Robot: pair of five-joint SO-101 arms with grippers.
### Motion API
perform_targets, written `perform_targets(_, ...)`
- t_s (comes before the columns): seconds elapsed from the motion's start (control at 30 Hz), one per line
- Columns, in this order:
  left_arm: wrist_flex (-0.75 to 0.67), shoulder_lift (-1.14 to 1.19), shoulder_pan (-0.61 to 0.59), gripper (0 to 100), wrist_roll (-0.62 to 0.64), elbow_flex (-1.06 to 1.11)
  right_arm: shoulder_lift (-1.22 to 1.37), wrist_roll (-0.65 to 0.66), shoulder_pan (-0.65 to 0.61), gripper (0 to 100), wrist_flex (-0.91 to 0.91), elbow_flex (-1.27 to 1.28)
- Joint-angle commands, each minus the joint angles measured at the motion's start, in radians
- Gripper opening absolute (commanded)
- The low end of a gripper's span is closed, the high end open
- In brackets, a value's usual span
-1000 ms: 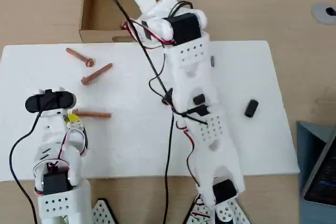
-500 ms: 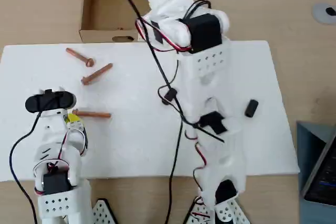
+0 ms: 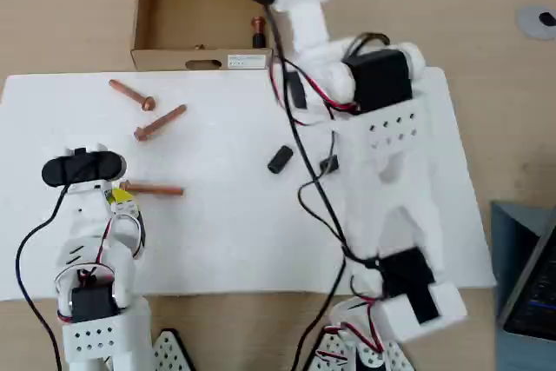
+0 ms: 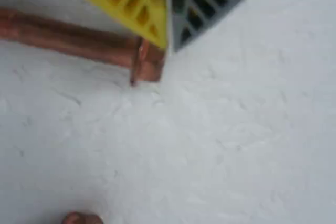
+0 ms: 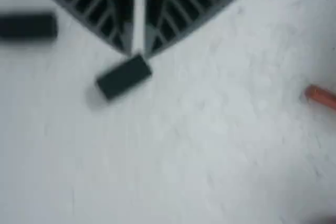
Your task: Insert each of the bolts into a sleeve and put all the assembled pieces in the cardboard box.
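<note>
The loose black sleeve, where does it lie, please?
In the high view, the black sleeve lies near the middle of the white mat, just left of the right arm.

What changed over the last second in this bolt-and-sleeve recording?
The right arm swung rightward, its end going from above the cardboard box to the box's right edge. An assembled piece now shows inside the box where the arm had been. The three loose bolts, the sleeve mid-mat and the left arm stayed put.
</note>
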Motion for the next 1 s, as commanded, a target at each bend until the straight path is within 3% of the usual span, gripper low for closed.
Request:
perform_targets(0.0, -0.011, -0.002, -0.003, 0, 0.0, 0.012, -0.113, -0.089, 0.028, 1.0, 0.02, 0.15)
perform_targets(0.37, -0.011, -0.002, -0.003, 0, 0.0, 0.012, -0.15, -0.407, 0.044, 1.2, -0.031, 0.533)
perform_targets(0.6, -0.011, -0.002, -0.003, 0, 0.0, 0.012, -0.031, -0.437, 0.044, 1.4, -0.115, 0.591)
perform_targets(0.8, -0.011, -0.002, -0.003, 0, 0.0, 0.012, 0.108, -0.437, 0.024, 14.4, -0.144, 0.541)
perform_targets(0.97, -0.011, -0.002, -0.003, 0, 0.0, 0.012, 0.203, -0.437, -0.044, 16.1, -0.186, 0.472)
